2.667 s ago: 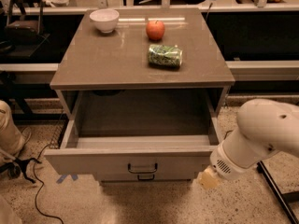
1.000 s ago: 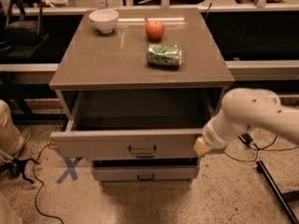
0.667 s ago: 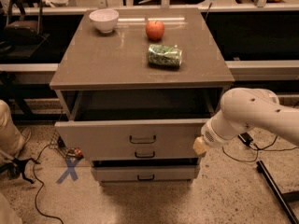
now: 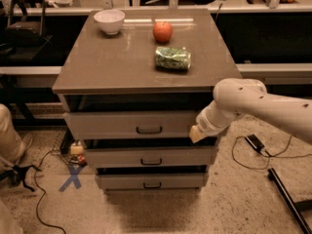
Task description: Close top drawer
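Jaws at right end of flat grey-brown top drawer (image 4: 112, 125), slightly protruding.

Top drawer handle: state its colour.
The handle is dark, near black, on the grey-brown top drawer; camera view. The gripper is at its right end.

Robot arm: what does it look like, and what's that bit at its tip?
The arm is a thick, smooth, off-white tube with a rounded joint bearing small dark dots. Its tool, a small pale yellowish piece, sits at the right end of the top drawer.
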Available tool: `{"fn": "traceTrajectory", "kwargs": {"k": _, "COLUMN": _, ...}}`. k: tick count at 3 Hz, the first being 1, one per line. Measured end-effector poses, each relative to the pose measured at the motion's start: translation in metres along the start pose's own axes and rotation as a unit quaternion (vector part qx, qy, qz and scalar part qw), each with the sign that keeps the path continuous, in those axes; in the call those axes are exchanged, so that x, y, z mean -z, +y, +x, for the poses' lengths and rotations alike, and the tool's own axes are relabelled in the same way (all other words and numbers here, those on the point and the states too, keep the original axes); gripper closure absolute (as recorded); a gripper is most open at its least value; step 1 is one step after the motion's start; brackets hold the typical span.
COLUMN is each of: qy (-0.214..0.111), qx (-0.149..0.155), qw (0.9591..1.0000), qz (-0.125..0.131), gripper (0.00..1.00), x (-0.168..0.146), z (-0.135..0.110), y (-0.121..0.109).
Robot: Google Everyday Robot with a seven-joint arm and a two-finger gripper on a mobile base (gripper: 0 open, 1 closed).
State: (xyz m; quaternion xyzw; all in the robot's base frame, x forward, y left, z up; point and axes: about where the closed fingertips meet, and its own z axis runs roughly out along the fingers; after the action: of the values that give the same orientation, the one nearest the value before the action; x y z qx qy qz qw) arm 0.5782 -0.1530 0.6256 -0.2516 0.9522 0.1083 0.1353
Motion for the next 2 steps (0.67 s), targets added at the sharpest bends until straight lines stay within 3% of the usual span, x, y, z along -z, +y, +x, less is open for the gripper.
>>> {"fn": "traceTrajectory", "kwargs": {"k": 1, "qy": -0.012, "qx": -0.010, "qw": 0.9999, "qz": 0.007, "gripper": 1.00, "x": -0.0079, "z": -0.0282, "y": -0.0084}}
{"fn": "traceTrajectory", "kwargs": {"k": 2, "qy": -0.021, "qx": -0.017, "qw": 0.9996, "qz": 0.010, "gripper": 1.00, "x": -0.0079, "z": -0.0373, "y": -0.0110}}
